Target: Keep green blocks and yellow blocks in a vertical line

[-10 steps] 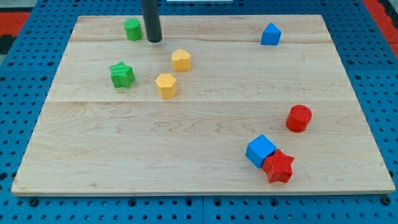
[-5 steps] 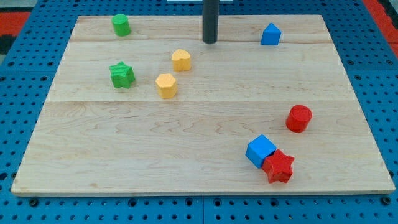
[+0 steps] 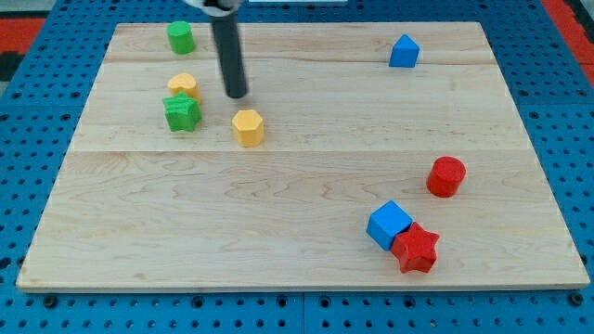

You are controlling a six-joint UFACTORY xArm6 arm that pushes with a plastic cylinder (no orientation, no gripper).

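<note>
Tip (image 3: 238, 95) down on the wooden board (image 3: 297, 269) in the upper left, just to the view's right of the yellow heart block (image 3: 184, 85), apart from it, and just above the yellow hexagon block (image 3: 248, 127). No hand or jaws on this rig, only a bare rod, so nothing to spread, press or pinch. Green cylinder block (image 3: 180, 38) near the top left corner; below it the yellow heart block, touching or nearly touching the green star block (image 3: 183, 112) beneath. Three of the four roughly stacked in a column already; yellow hexagon block off to the view's right of that column, odd one out. Likely step: swing round to the hexagon's right side and push it leftward and slightly down, to land under the green star. Best done slow, pressing at mid-face to avoid spin, stopping short of knocking the star or heart out of line. Path between hexagon and column free. Elsewhere, well apart: blue house-shaped block (image 3: 404, 51) at top right, red cylinder block (image 3: 446, 176) at right, blue cube block (image 3: 389, 225) touching red star block (image 3: 415, 249) at lower right. None of these in the way.
</note>
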